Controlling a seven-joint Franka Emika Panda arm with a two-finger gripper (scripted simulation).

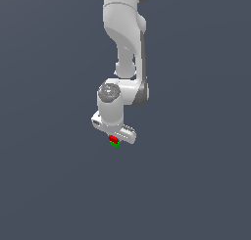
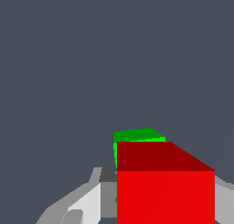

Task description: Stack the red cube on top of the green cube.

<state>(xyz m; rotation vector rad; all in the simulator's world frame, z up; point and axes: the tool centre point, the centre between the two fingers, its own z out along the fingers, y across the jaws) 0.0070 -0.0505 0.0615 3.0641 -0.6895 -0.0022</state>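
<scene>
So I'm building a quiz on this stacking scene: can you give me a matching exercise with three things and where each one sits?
Things:
1. red cube
2. green cube
3. gripper

Places:
A. underneath, partly hidden by the other cube
B. directly above the other cube, between the fingers
C. reaching down from the white arm, around the upper cube

Pairs: 1-B, 2-A, 3-C

Arm lowered, gripper (image 1: 113, 137) pointing down
</scene>
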